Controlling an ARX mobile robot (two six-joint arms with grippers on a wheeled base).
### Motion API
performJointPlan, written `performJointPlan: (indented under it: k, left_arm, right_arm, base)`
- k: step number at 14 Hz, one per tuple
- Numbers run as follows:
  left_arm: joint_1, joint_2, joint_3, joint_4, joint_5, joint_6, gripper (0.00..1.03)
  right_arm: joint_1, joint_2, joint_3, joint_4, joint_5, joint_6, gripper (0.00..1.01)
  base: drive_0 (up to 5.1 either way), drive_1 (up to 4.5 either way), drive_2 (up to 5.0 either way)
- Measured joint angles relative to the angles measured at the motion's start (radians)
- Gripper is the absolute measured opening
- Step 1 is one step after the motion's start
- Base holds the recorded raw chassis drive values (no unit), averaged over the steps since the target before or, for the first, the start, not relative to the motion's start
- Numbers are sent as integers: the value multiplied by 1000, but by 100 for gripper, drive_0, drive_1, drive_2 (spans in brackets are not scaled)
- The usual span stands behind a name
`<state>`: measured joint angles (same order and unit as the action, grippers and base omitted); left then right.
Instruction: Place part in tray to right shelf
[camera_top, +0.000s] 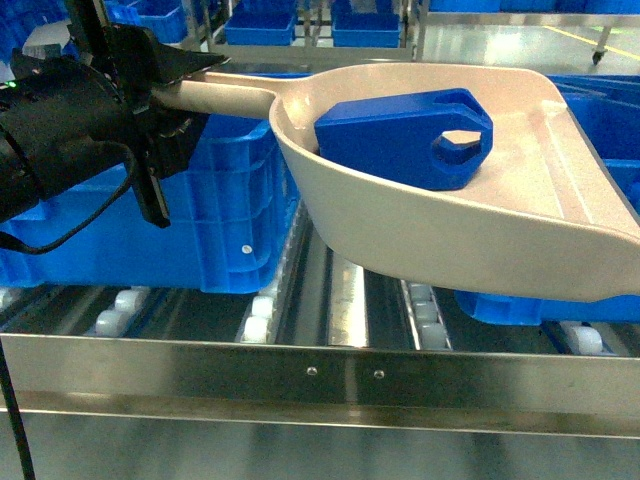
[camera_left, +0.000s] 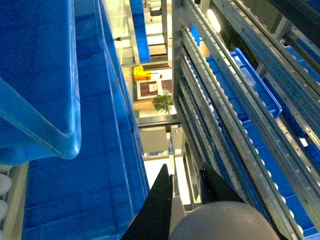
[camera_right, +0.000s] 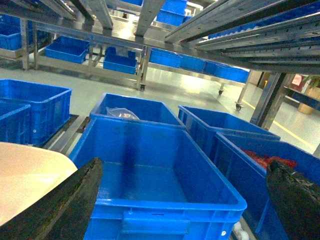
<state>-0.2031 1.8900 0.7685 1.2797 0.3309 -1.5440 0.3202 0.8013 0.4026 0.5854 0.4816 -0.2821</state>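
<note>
Blue part (camera_top: 405, 135) lies in the tray (camera_top: 560, 210), right of the left gripper (camera_top: 165, 95) clenching its handle.

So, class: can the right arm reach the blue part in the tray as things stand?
Probably yes: the part lies uncovered in the tray, the right fingers are spread and empty, and the tray's edge shows just beside them.
</note>
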Motion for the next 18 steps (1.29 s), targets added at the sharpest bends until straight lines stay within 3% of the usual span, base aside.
performJointPlan:
  k: [7,18]
  left_arm:
    - [0,0,0,0,2,0,13]
    - [0,0,0,0,2,0,13]
  right_arm:
    - [0,0,0,0,0,0,98]
    - [0,0,0,0,0,0,98]
  base:
    - [2,384,-380]
    - [0,0,0]
